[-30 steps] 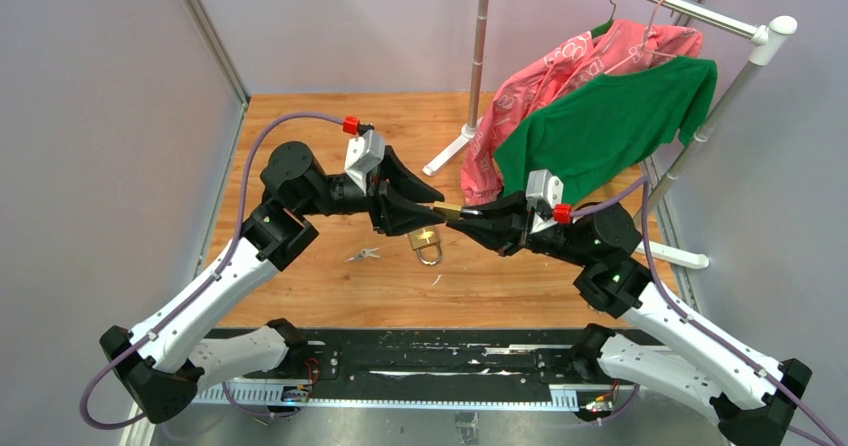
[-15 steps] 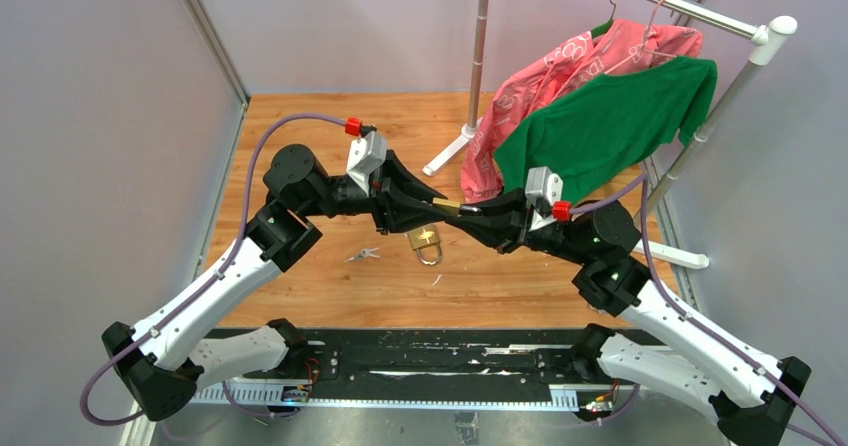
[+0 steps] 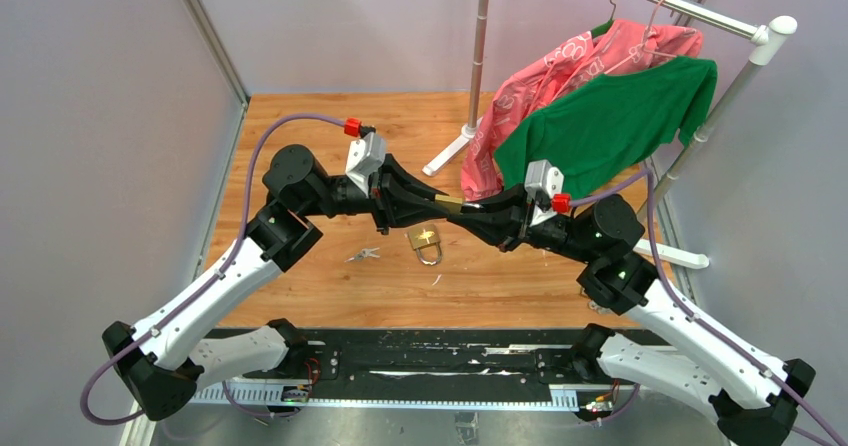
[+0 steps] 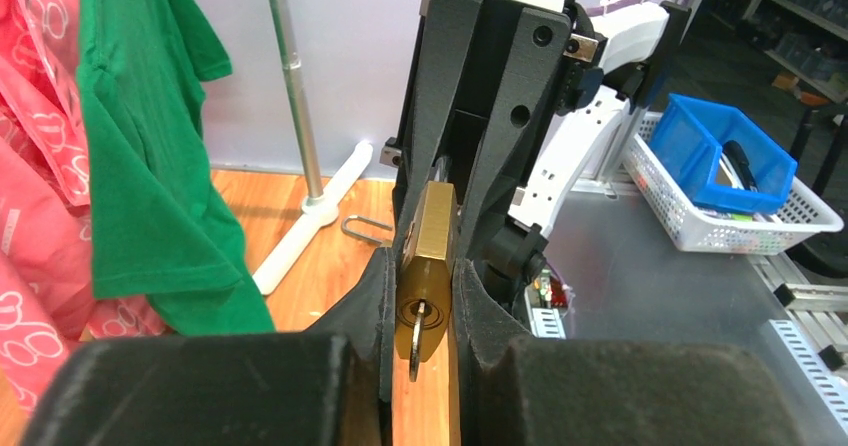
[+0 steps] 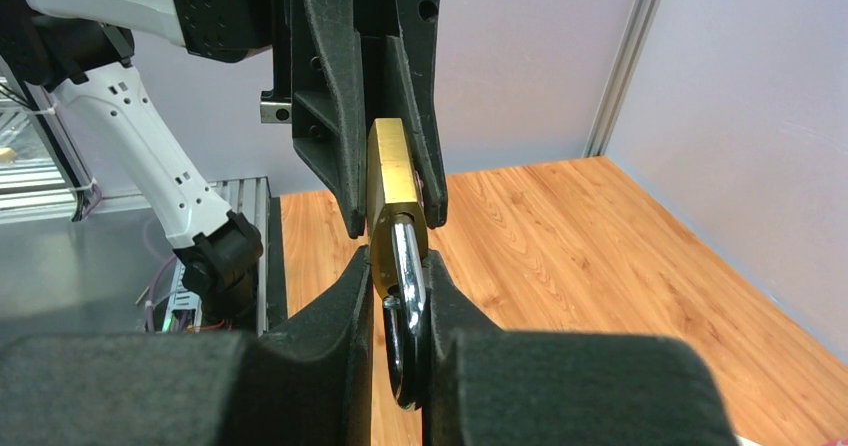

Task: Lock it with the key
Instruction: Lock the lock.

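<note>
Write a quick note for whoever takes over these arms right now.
The left gripper is shut on the padlock body, the right gripper on its shackle, in mid-air.
Something metal, probably the key, sits in the keyhole.
A second padlock and what look like keys lie on the table.
Unclear whether the shackle is clicked home; confirm the lock.

You have a padlock (image 4: 427,256) of brushed brass, its shackle (image 5: 404,286) glossy steel. Either side of the padlock, the left tool (image 4: 425,271) and right tool (image 5: 398,261) are matt black plastic, faintly layered. Under the padlock, the worktop (image 3: 330,286) is smooth wood with a satin sheen.
</note>
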